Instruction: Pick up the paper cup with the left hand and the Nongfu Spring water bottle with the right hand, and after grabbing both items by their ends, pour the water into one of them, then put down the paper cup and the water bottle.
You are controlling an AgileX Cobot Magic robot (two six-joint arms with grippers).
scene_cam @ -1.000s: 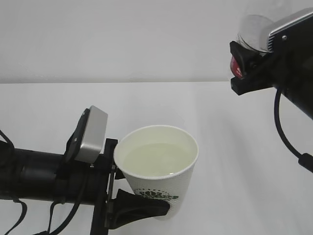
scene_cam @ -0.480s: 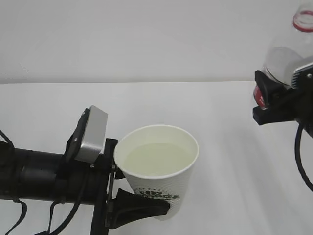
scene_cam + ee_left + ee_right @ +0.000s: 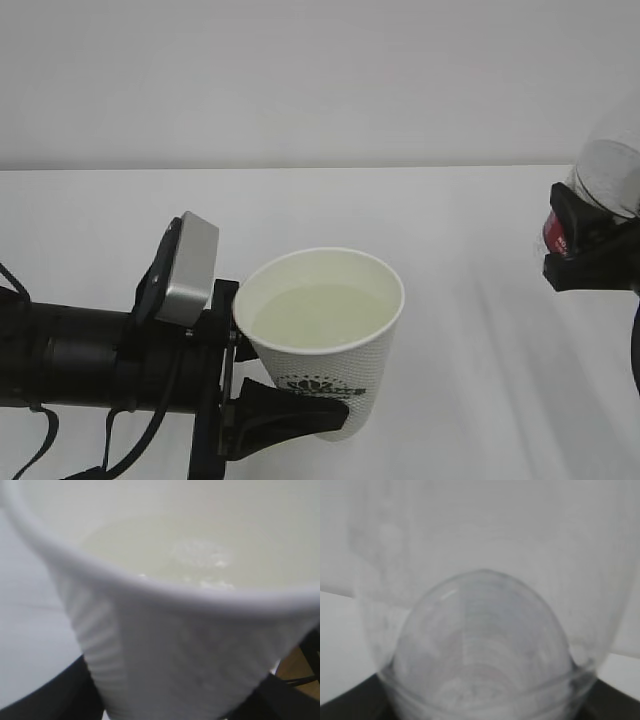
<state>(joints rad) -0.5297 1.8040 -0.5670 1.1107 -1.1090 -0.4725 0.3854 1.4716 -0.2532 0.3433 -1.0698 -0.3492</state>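
The white paper cup (image 3: 322,345) with its dark green logo is held upright near the bottom centre. My left gripper (image 3: 305,400) is shut on its lower part. The cup holds pale yellowish water (image 3: 318,308) well up its cream inside. In the left wrist view the paper cup (image 3: 175,645) fills the frame, with water (image 3: 165,550) inside and dark fingers (image 3: 50,697) at both lower corners. At the right edge the clear Nongfu Spring water bottle (image 3: 612,168) stands upright, and my right gripper (image 3: 592,250) is shut on its red-labelled lower end. The bottle (image 3: 480,630) fills the right wrist view.
A white table (image 3: 480,330) lies under both arms, with a plain pale wall behind it. The left arm's silver-grey wrist block (image 3: 187,270) sits just left of the cup. The bottle's top runs out of the exterior view.
My right gripper has carried the bottle rightward and down to the frame's edge. The cup has hardly moved in my left gripper.
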